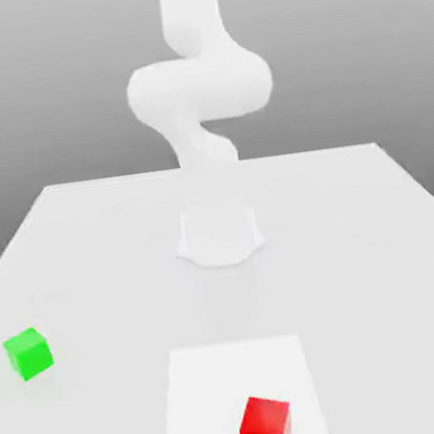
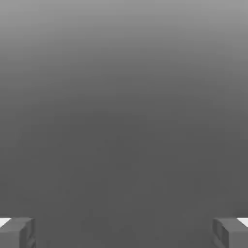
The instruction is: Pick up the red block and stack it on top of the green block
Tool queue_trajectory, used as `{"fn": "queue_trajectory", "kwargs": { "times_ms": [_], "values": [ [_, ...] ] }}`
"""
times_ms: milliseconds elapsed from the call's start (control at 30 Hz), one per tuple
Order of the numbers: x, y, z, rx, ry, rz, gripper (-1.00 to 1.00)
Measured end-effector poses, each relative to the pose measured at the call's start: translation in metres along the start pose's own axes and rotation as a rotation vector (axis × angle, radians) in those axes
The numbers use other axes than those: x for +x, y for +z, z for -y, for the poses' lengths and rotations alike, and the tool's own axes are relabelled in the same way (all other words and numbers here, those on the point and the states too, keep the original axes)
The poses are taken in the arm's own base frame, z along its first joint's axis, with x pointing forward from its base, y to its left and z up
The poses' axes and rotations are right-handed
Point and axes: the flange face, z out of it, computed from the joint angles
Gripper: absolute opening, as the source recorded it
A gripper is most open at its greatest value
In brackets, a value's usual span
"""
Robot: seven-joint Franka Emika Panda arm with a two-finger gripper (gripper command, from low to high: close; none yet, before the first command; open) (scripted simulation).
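No brand, label or writing can be read on any item.

The red block (image 1: pixel 265 427) is recorded on the white bench (image 1: pixel 89 238), at the near edge of the exterior view, resting on a slightly brighter square patch (image 1: pixel 209 386) of the bench surface. It is a cube, so no long axis can be given; it stands flat and is turned slightly, so that one front face and a narrower side face on the exterior view's right are seen.

The green block (image 1: pixel 29 354) is noted well apart from the red block, towards the exterior view's left and somewhat farther back. It is likewise a cube, set flat and turned slightly off square. Nothing is stacked on either block.

The white arm (image 1: pixel 199 88) is seen rising behind the red block, at the middle of the bench, above a pale round base (image 1: pixel 220 238).

In the hand view the pincer (image 2: pixel 124 232) is shown spread wide, one grey fingertip (image 2: pixel 17 232) at each lower corner, with nothing between them and plain grey behind.
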Motion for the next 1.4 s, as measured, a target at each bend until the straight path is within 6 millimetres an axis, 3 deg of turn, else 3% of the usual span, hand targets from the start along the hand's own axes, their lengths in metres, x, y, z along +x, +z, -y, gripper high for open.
{"fn": "queue_trajectory", "kwargs": {
  "times_ms": [167,367,633,867,1000,1033,1233,1400],
  "values": [
    [-0.012,0.100,-0.003,-0.128,0.054,0.076,0.00],
    [-0.041,0.211,-0.027,-0.270,0.117,0.168,0.00],
    [-0.104,0.337,-0.086,-0.451,0.206,0.300,0.00],
    [-0.175,0.419,-0.149,-0.589,0.283,0.413,0.00],
    [-0.202,0.459,-0.176,-0.597,0.289,0.421,0.00],
    [-0.206,0.464,-0.180,-0.598,0.288,0.421,-1.00],
    [-0.207,0.467,-0.182,-0.597,0.288,0.420,-1.00],
    [-0.184,0.430,-0.157,-0.597,0.289,0.420,-1.00]
  ]
}}
